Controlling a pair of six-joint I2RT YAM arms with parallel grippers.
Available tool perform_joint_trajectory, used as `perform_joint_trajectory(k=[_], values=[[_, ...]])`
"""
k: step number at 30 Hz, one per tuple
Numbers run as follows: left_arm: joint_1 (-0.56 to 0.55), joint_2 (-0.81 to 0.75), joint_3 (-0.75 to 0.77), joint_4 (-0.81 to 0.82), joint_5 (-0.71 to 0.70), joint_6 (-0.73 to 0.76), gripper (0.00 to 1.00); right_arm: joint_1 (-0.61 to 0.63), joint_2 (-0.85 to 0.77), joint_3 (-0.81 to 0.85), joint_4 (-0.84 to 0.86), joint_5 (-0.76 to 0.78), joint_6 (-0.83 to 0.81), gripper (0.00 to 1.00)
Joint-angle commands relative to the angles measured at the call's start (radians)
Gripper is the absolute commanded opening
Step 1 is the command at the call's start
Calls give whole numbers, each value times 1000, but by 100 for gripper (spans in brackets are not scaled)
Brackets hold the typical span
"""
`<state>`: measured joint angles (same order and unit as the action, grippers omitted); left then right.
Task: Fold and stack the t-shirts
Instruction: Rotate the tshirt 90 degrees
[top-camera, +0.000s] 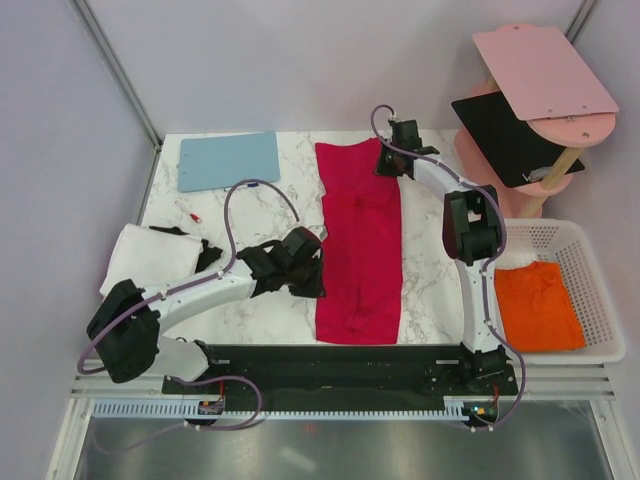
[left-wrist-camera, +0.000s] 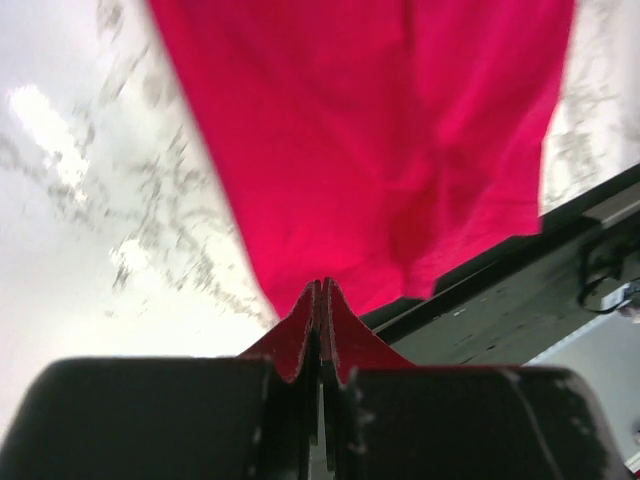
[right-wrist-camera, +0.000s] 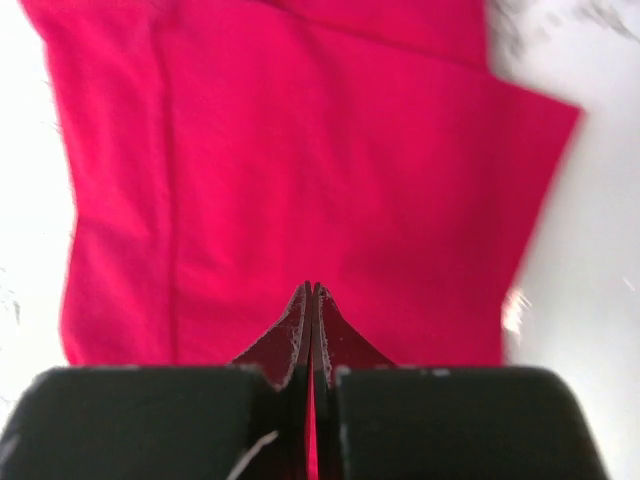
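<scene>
A crimson red t-shirt (top-camera: 358, 245), folded into a long strip, lies flat down the middle of the marble table. My left gripper (top-camera: 312, 275) is shut at the strip's left edge. In the left wrist view its fingertips (left-wrist-camera: 300, 335) meet in front of the shirt (left-wrist-camera: 380, 140), with no cloth seen pinched. My right gripper (top-camera: 386, 160) is shut over the shirt's far right corner. The right wrist view shows the shirt (right-wrist-camera: 300, 150) spread below its closed jaws. A white shirt (top-camera: 148, 258) lies at the left. An orange shirt (top-camera: 538, 305) lies in the basket.
A white plastic basket (top-camera: 590, 250) stands at the right edge. A light-blue board (top-camera: 228, 160) lies at the back left. A stand with pink and black panels (top-camera: 535, 95) is at the back right. A small red item (top-camera: 195, 216) lies near the board.
</scene>
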<state>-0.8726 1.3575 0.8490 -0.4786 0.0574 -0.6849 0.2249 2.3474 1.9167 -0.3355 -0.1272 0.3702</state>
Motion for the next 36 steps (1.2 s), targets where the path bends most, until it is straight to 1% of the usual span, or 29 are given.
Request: perform_joint_trajectory(k=[1,2,4,6,7,9,10,11,12,14,19,23,25,28,32,34,35,36], values=[[-3,84,93,52,8,68,2,22,79,159,70,-28,-1,0],[-5,127,94,61,24,67,2,24,96,183,55,-32,1,0],[-5,156,97,83,21,62,2,24,118,219,36,-38,10,0],[-3,189,102,89,18,61,2,28,95,162,61,-37,15,0],[-5,196,107,90,25,61,2,28,87,139,106,-23,16,0],[-5,201,99,112,41,56,2,30,105,139,130,-3,19,0],[-5,203,99,118,67,54,2,28,124,160,124,1,19,0],[-5,207,99,121,79,53,2,30,145,216,115,-3,19,0],[-3,218,99,126,93,48,2,30,192,249,102,0,16,0],[-6,232,99,126,105,45,2,31,236,332,52,26,16,0],[-5,264,81,109,114,21,2,27,303,372,23,103,44,0],[-6,272,48,83,105,-17,2,14,377,490,-52,121,70,0],[-8,273,21,81,105,-30,2,-2,411,511,-79,138,94,0],[-9,272,-14,77,107,-53,2,-25,426,516,-83,133,122,0],[-20,278,-48,78,104,-67,2,-41,434,509,-73,129,113,0],[-26,279,-45,78,93,-62,2,-41,422,495,-27,60,98,0],[-29,279,-39,78,90,-58,2,-41,385,454,-4,43,84,0],[-32,275,-36,78,78,-54,2,-39,351,417,68,34,78,0]])
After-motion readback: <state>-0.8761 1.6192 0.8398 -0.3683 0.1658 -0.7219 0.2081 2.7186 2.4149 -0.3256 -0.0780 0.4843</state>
